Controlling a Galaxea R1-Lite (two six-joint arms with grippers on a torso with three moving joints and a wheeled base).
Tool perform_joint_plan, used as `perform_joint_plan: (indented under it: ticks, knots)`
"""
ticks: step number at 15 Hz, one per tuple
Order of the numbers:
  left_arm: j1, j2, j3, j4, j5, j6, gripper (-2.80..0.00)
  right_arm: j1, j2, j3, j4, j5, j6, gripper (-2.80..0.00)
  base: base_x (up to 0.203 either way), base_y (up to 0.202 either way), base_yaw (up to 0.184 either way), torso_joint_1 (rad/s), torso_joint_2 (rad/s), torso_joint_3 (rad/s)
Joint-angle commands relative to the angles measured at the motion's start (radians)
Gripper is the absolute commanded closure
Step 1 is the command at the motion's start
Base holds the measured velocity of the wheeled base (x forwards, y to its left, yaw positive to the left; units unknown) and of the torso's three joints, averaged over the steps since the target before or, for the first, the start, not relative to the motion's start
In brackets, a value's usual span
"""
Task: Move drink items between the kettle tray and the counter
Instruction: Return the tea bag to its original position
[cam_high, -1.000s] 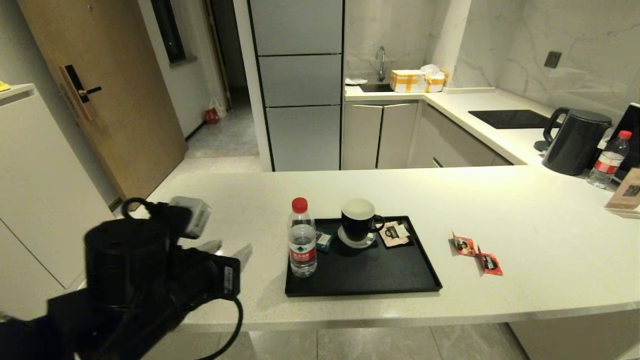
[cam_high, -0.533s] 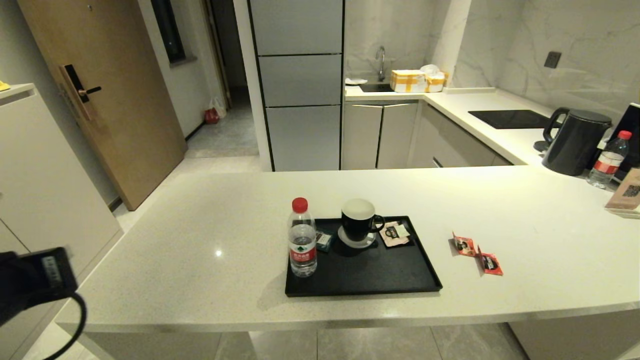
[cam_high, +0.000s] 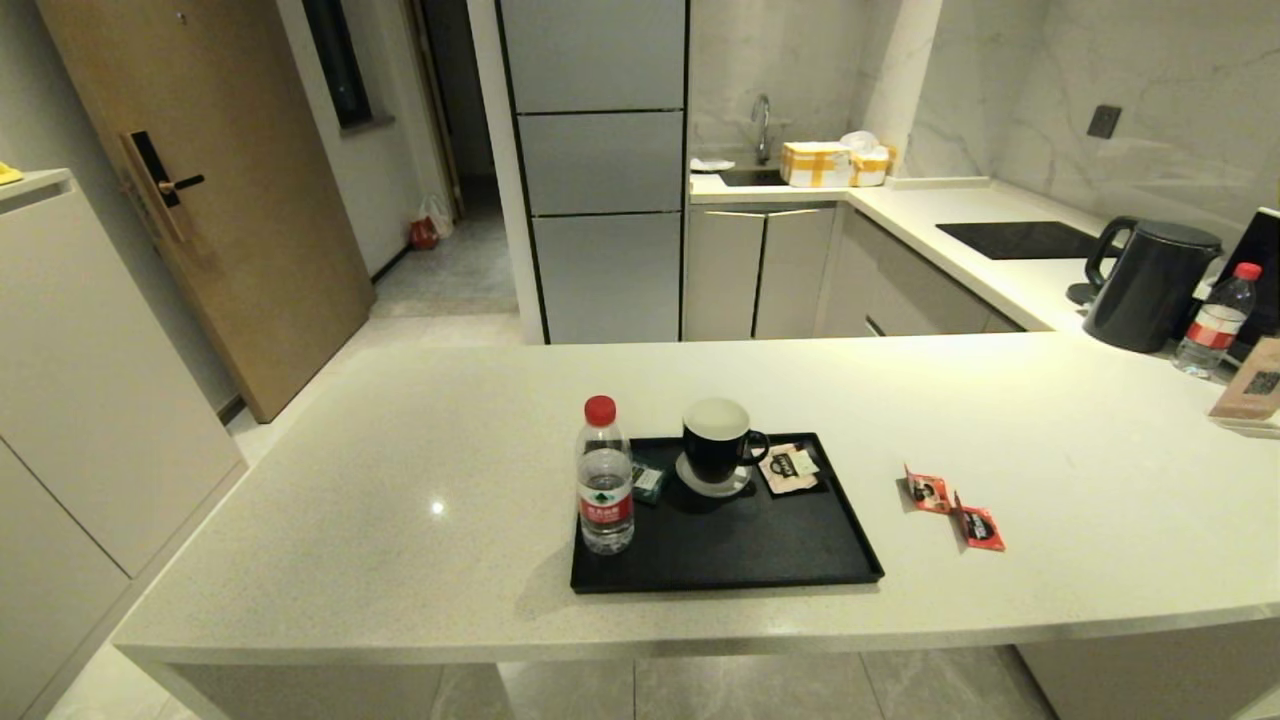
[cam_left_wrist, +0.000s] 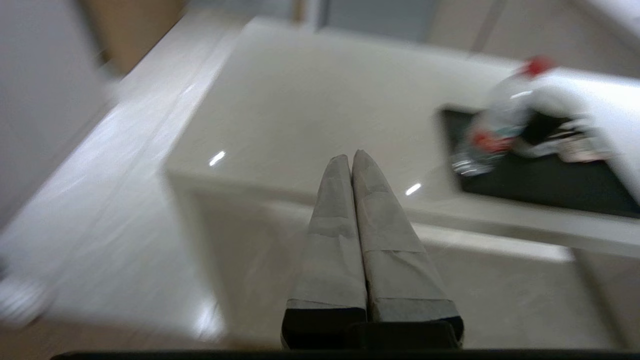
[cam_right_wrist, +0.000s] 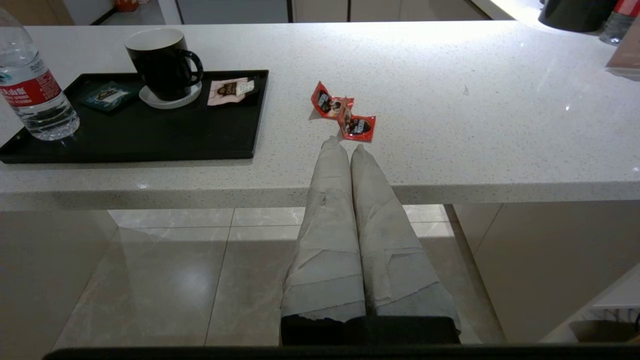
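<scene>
A clear water bottle with red cap and red label stands upright on the near left corner of the black kettle tray. Two red sachets lie on the off-white counter, right of the tray. Neither arm appears in the head view. My left gripper is shut and empty, low off the counter's left front corner. My right gripper is shut and empty too, held below the counter's front edge, just short of the sachets.
A black mug on a white coaster, a teal packet and a pale pink packet share the tray. A black kettle and a second bottle stand far right. A cooktop lies beyond.
My left arm has drawn back up and to the left, out of the head view, and its gripper has gone from open to shut. Bottle, tray and sachets have not moved.
</scene>
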Motion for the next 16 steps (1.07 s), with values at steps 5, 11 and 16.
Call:
perform_joint_plan:
  ticks: [5, 11, 16]
  knots:
    - [0.013, -0.194, 0.343, -0.316, -0.127, -0.017, 0.0, 0.001, 0.002, 0.001, 0.0, 0.0, -0.001, 0.0, 0.0, 0.0, 0.0, 0.0, 0.0, 0.0]
    - [0.013, -0.191, 0.704, -0.64, -0.14, 0.199, 0.0, 0.001, 0.001, 0.0, 0.0, 0.0, -0.001, 0.0, 0.0, 0.0, 0.0, 0.0, 0.0, 0.0]
    - [0.013, -0.19, 0.702, -0.646, -0.136, 0.151, 0.0, 0.001, 0.0, 0.0, 0.0, 0.0, -0.001, 0.0, 0.0, 0.0, 0.0, 0.0, 0.0, 0.0]
